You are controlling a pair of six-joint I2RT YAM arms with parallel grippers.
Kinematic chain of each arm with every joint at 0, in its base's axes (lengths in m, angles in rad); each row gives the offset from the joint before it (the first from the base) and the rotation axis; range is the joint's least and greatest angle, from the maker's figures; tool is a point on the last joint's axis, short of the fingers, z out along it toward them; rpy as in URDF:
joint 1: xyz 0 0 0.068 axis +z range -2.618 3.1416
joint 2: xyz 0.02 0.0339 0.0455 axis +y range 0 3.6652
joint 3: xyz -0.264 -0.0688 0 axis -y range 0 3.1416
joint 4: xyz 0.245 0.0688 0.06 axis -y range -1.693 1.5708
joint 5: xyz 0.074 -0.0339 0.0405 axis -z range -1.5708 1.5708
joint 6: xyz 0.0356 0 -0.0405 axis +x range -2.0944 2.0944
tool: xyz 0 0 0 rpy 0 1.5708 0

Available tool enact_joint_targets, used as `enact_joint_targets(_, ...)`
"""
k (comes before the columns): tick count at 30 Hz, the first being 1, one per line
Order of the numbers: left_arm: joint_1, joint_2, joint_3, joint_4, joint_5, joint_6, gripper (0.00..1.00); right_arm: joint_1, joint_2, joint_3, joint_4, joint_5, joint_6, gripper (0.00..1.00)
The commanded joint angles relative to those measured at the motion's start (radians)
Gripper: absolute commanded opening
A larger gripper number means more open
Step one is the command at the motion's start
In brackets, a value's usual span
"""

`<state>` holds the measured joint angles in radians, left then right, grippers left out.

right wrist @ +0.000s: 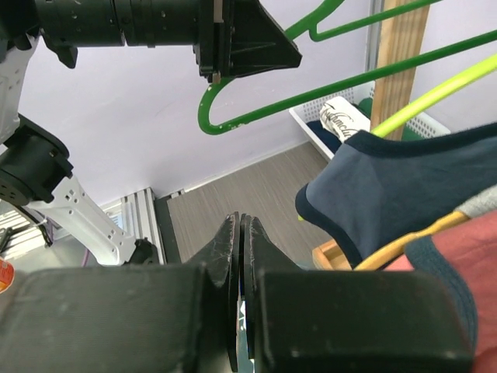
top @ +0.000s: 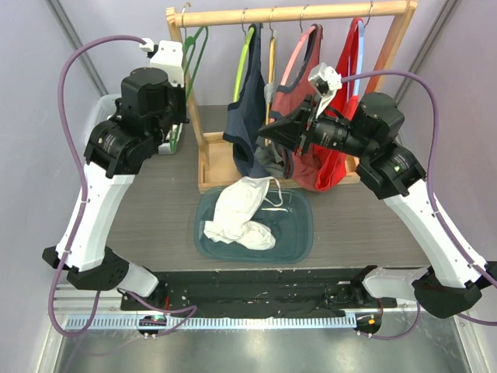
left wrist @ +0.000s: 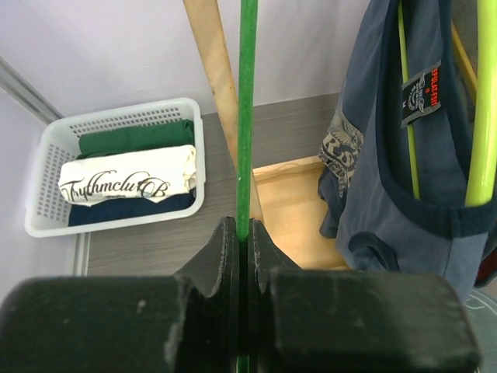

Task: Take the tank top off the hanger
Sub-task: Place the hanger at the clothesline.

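Status: my left fingers (left wrist: 221, 256) pinch the bare green hanger (left wrist: 247, 116); my right fingers (right wrist: 221, 249) are pressed together, empty. The navy tank top (top: 247, 116) hangs on the lime hanger (top: 242, 62). Next, I judge: spread right fingers, take its strap.

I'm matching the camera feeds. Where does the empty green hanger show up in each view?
Top external: green hanger at the left end of the rack, beside the left arm.
Left wrist: vertical green bar up the centre, pinched in the left gripper.
Right wrist: upper middle, under the left gripper.
Shared landmark: the navy tank top, in all three.
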<state>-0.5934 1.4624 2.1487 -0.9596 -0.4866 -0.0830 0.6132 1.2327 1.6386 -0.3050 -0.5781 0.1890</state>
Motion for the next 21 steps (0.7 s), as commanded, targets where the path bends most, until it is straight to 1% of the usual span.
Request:
enact_joint_targets(1,0.003,0.024,0.039,0.070,-0.015,-0.043,0.00,0.003,-0.047,-0.034,0.018,0.038,-0.013,0.01)
enact_joint_targets(15,0.015,0.102,0.085,0.059,-0.007,-0.086,0.00,0.003,-0.113,-0.077,0.021,0.052,-0.011,0.01)
enact_joint_targets(21,0.018,0.107,0.043,0.048,0.000,-0.107,0.00,0.003,-0.125,-0.086,0.017,0.070,-0.017,0.01)
